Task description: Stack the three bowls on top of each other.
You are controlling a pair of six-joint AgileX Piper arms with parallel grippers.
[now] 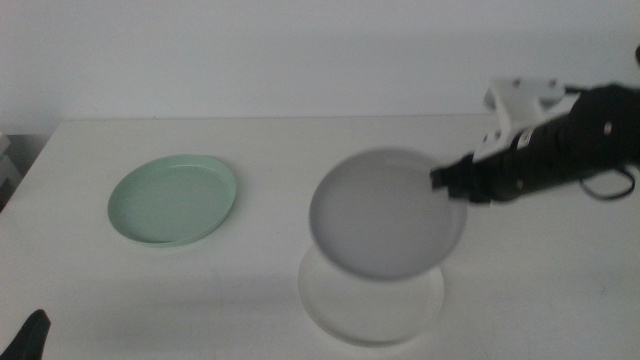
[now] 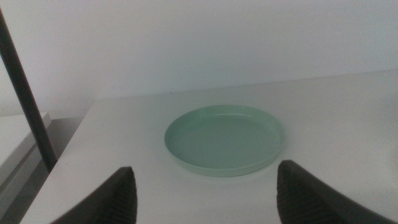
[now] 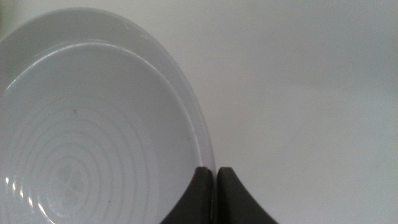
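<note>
— Bowls first: where does the grip sit?
— Right gripper [image 1: 448, 181] pinches the grey bowl [image 1: 385, 212] by its rim, jaws pressed together on the thin edge, as the right wrist view shows. The bowl hangs tilted above the white bowl [image 1: 372, 305], which lies on the table [image 1: 270, 290] partly under it.
— How will it handle?
— My guess is light and stiff, matte but smooth, so a one-sided rim pinch lets it sag or swing. The rim is the only real hold on so shallow a dish; it should nest easily if set down level and centred.
— And the third?
— Green bowl [image 1: 174, 198] rests well apart, toward the left. Left gripper [image 2: 205, 194] waits near it with jaws spread wide and nothing between them.
— What can't you make out?
— The gap between grey and white is hard to judge, since the grey one is blurred. The white bowl's far part is hidden, and the right wrist view cuts off most of the grey bowl.
</note>
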